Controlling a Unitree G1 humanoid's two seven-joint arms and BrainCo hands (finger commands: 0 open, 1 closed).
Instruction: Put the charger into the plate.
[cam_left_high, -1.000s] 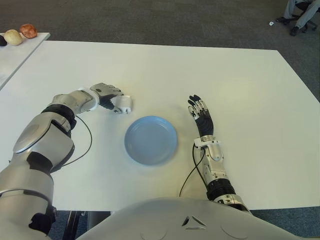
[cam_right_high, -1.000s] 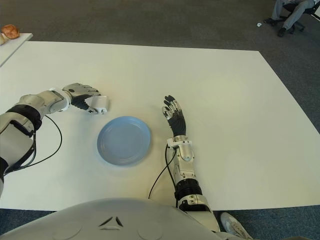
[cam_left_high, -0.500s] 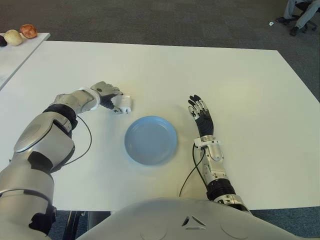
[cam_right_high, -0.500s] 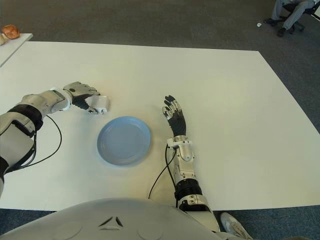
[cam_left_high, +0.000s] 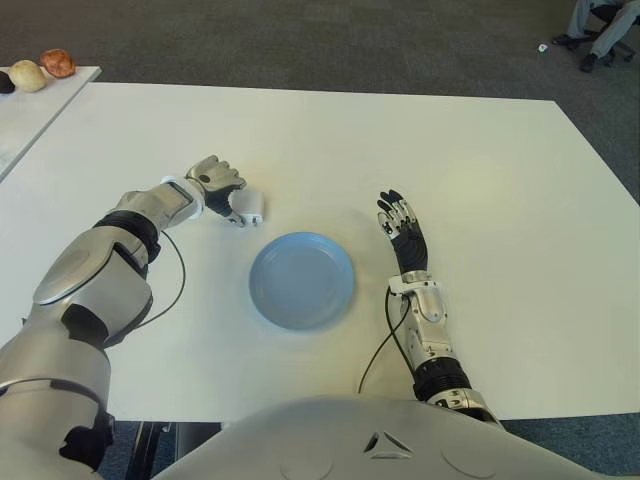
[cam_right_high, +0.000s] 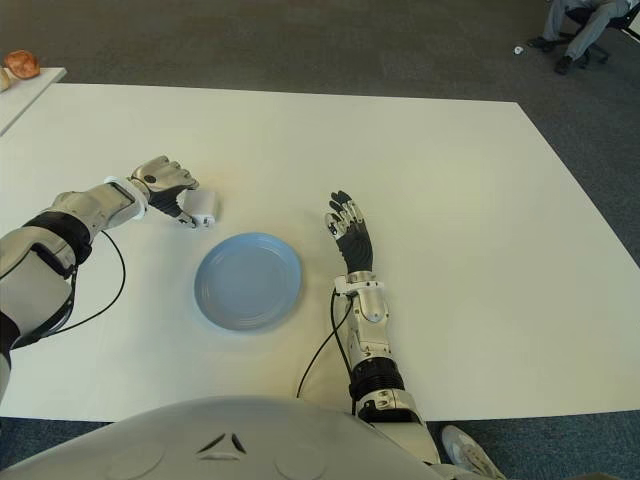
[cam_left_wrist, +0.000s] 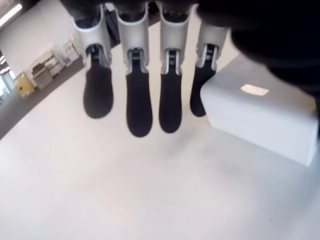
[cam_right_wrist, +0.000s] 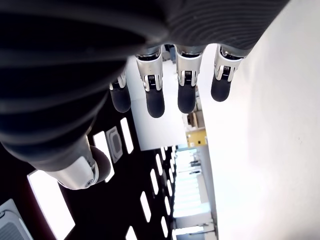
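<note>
Left eye view: left hand (cam_left_high: 215, 185) curled beside white charger (cam_left_high: 247, 208) on white table (cam_left_high: 480, 180), just left of and beyond blue plate (cam_left_high: 301, 279); charger apart from plate. Right hand (cam_left_high: 403, 230) lay right of plate, fingers extended, holding nothing.

Left wrist view: fingers (cam_left_wrist: 138, 105) bent downward beside charger (cam_left_wrist: 265, 117); firm grasp could not be confirmed.

Right wrist view: fingers (cam_right_wrist: 155, 102) straight, hand empty.

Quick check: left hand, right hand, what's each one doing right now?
Left hand: at the white charger; grasp cannot be told.
Right hand: open, holding nothing, right of the blue plate.
</note>
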